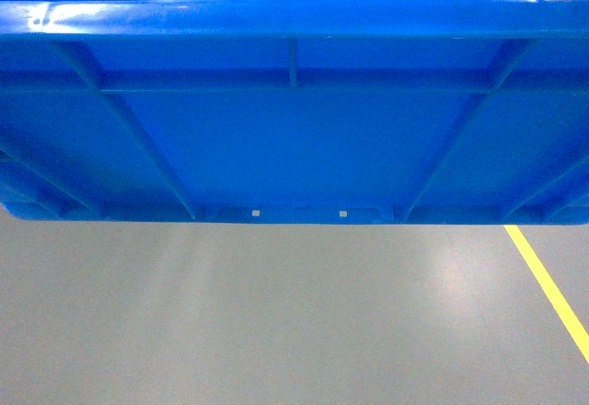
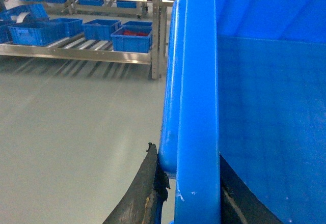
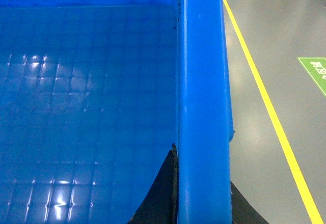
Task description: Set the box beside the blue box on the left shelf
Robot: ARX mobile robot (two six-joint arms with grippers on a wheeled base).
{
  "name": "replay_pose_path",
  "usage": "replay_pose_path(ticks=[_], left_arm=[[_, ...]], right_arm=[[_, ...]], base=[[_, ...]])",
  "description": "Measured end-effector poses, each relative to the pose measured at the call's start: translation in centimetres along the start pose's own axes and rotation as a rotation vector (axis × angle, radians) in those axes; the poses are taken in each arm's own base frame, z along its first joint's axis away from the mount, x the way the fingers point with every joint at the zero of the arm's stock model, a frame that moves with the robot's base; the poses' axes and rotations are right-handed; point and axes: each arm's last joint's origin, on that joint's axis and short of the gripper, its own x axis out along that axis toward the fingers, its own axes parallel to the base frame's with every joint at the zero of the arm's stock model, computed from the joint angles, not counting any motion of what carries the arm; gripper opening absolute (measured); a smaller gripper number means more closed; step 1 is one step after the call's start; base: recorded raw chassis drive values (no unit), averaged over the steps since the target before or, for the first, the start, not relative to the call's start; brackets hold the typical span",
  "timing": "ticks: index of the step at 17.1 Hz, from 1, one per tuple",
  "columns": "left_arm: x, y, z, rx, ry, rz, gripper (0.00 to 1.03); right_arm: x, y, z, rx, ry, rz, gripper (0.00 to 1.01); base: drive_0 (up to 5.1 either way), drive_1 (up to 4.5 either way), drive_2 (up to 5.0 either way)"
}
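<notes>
Jaws of both the left gripper (image 2: 191,203) and right gripper (image 3: 201,203) clamp the bright blue crate (image 1: 294,138)'s thick rims; diagonal ribs cross its underside.

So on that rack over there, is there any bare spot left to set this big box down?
Yes, it seems. On the shelf, bare rollers show between the left crates and the crate with red contents. The far left looks crowded. The carried box hides everything to the right.

I see bright, even overhead light: white glare spots on the box (image 3: 56,193) floor, a sheen along its rim, soft streaks on the grey floor (image 1: 276,322) below it.
</notes>
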Motion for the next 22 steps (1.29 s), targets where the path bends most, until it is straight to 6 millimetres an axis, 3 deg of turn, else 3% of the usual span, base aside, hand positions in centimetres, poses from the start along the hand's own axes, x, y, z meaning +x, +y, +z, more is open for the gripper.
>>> replay_pose_path(ticks=[22], left_arm=[[0.0, 0.0, -0.01, 0.001, 0.001, 0.001, 0.16]], right_arm=[[0.0, -0.01, -0.04, 0.0, 0.004, -0.001, 0.08]], base=[[0.0, 4.28, -4.2]])
